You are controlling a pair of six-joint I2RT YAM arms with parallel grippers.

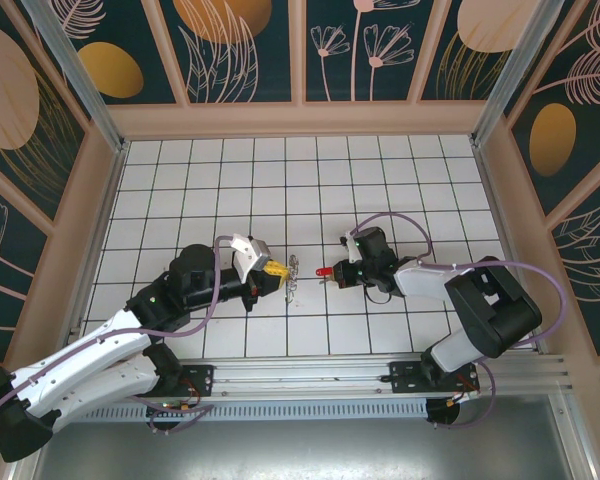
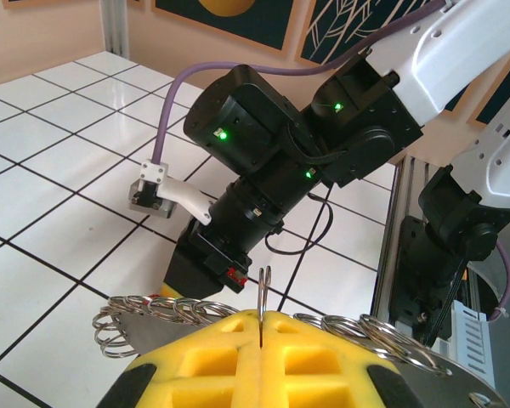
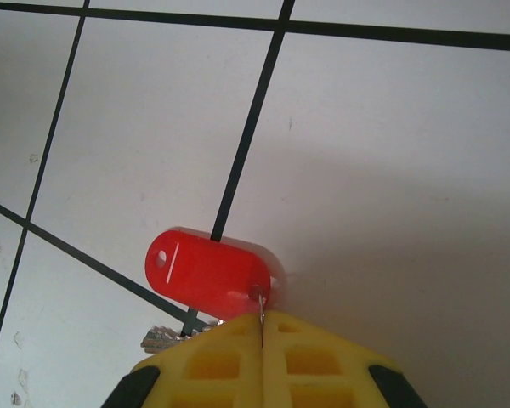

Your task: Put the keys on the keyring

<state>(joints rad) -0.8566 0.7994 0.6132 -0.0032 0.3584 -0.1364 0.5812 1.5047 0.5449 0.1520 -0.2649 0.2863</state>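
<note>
Near the middle of the white-tiled worktop (image 1: 400, 190), a little toward 6 o'clock in the top view: two arms tip to tip, near each other but apart.

On the left end effector (image 1: 277, 269), yellow fingertips (image 2: 212, 361) pressed together along one seam and clamped on the keyring (image 2: 264, 287). From the left wrist camera, a thin upright wire loop of that keyring rising out of the seam toward 12 o'clock. Small split rings (image 2: 144, 310) strung in a row at 9 o'clock and 3 o'clock of the seam, just above the fingertip tops. In the top view, a silvery tangle right at 3 o'clock of the left tips, between the two arms.

On the right end effector (image 1: 336, 272), tips likewise flush together, pinching a thin metal bit at the edge of the red-headed key (image 3: 212, 274). Red plastic head poking out toward 10 o'clock in the right wrist view: a flat oval with a small hole and a slot at its far end, over a black grout line (image 3: 246, 127). A silvery key (image 3: 163, 340) tucked at 9 o'clock of the right tips, below the red head, mostly hidden.

In the top view, red head at 9 o'clock of the right tips, pointing at the keyring across a short gap, not touching it.

From the left wrist camera, right arm (image 2: 272, 161) straight ahead at 12 o'clock beyond the wire loop, with a speck of red under its tip. Cannot tell whether the red head rests on the tiles or hangs just above them.
</note>
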